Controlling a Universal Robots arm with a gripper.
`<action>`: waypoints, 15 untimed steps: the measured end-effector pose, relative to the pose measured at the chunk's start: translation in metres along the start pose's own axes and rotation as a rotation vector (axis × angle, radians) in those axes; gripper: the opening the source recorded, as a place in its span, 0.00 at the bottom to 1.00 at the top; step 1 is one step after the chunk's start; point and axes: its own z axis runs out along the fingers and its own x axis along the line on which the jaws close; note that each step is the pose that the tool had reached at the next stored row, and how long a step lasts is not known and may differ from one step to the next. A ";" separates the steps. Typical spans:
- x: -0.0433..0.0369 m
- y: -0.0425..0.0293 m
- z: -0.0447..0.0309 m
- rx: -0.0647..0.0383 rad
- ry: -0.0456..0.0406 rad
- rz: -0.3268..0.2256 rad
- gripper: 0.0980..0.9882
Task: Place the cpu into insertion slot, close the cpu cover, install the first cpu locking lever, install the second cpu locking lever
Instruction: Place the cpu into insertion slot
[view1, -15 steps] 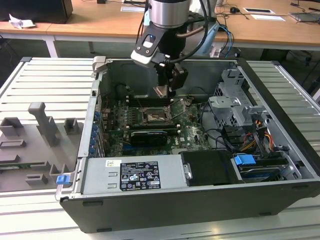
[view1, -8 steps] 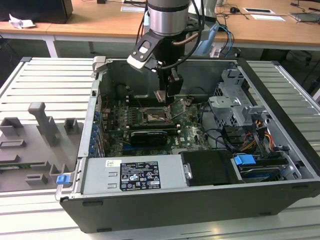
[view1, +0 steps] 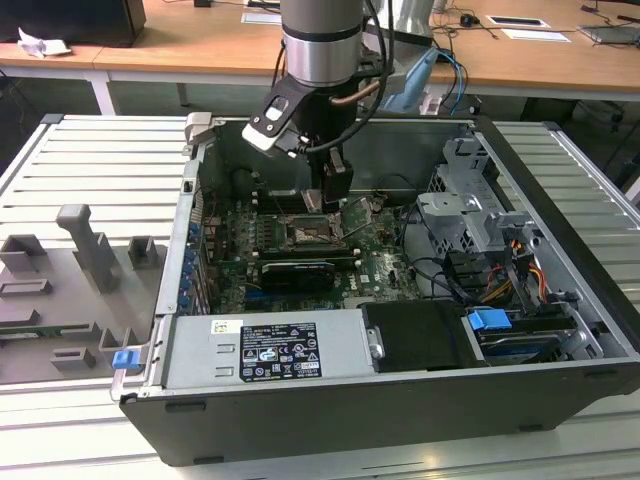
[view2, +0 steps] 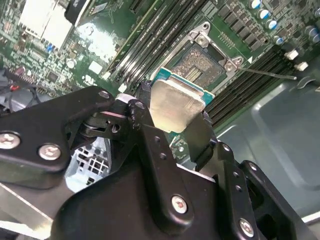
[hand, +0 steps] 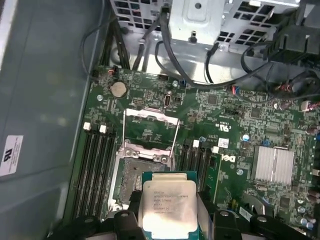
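My gripper (view1: 335, 193) hangs inside the open computer case, just above the motherboard's insertion slot (view1: 315, 233). It is shut on the cpu (view2: 176, 102), a small square chip with a pale silvery face on a green base, pinched at two opposite edges. In the first wrist view the cpu (hand: 167, 207) hovers over one edge of the bare insertion slot (hand: 140, 176), apart from it. The cpu cover (hand: 150, 127), a thin metal frame, is swung open beyond the slot. A thin locking lever (view2: 270, 74) sticks out beside the insertion slot (view2: 200, 67).
Memory slots (hand: 97, 165) flank the socket. A silver heat sink (hand: 272, 162), a metal drive cage (view1: 470, 205) with cables (view1: 445, 270) and a power supply (view1: 270, 350) crowd the case. A grey fixture (view1: 85, 250) sits on the ribbed table at the exterior view's left.
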 end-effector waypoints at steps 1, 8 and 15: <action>0.0000 -0.0002 0.0018 0.000 -0.0018 0.017 0.48; 0.0018 -0.0014 0.0154 -0.002 -0.0132 0.129 0.48; 0.0169 -0.0030 0.0321 -0.002 -0.0130 0.129 0.48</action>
